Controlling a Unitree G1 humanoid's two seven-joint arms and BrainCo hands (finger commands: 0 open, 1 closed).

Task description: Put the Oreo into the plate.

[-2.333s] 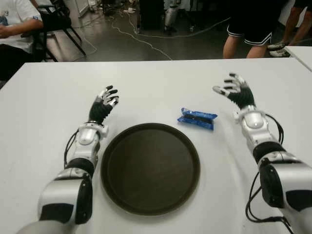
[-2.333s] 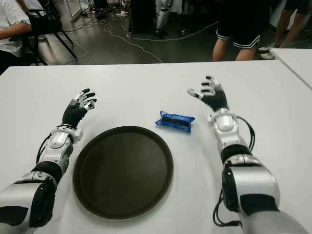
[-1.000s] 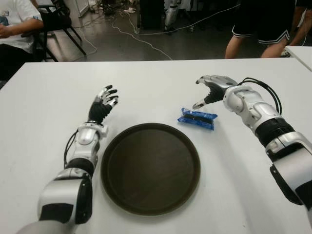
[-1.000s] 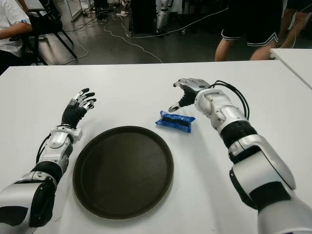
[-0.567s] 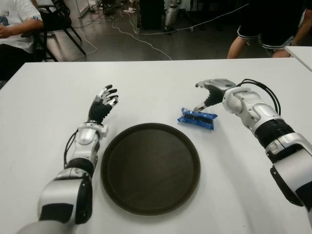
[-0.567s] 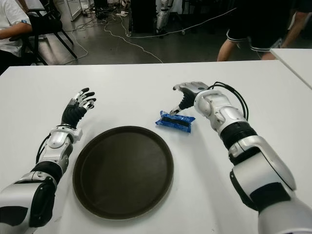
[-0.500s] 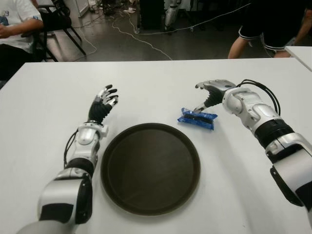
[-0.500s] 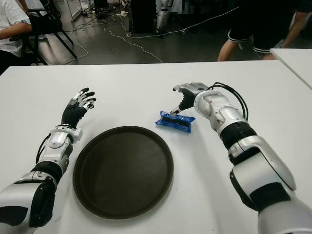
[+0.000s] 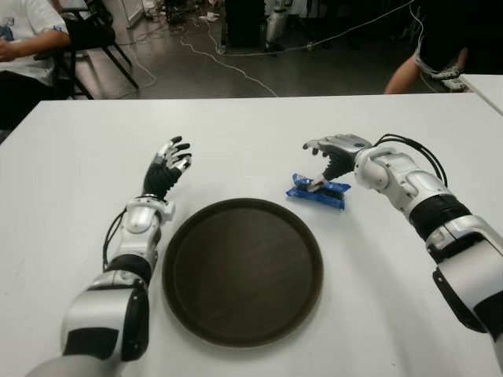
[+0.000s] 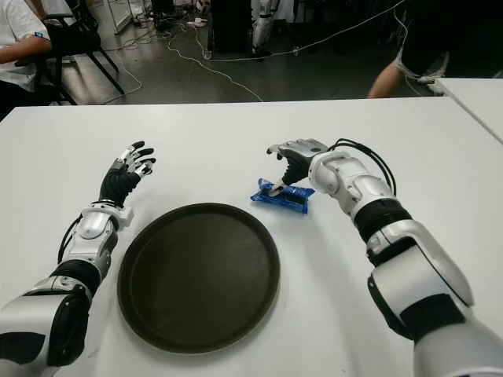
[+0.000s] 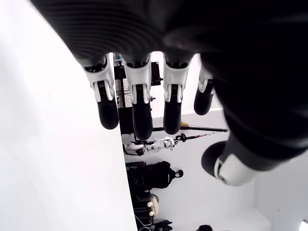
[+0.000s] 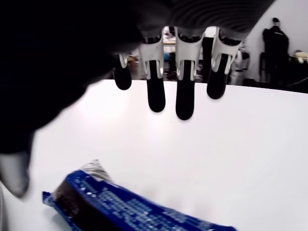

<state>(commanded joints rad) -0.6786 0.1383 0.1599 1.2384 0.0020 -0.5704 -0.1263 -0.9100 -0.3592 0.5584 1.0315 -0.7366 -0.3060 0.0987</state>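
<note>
White table fills the view, with dark floor, cables and people's legs beyond its far edge. Largest on it is the round dark plate, which holds nothing. Left of the plate the left hand is raised with fingers spread, holding nothing, just as it was two seconds ago. Just beyond the plate's far right rim lies the Oreo, a blue packet flat on the table, not moved. What has changed is the right hand: two seconds ago it stood upright well right of the Oreo; it has since swung over and lowered, so its thumb tip now seems to meet the packet's near end. Its fingers hang extended above the packet, not yet closed on it. So the reach looks finished, while grasp and carry to the plate remain.
</note>
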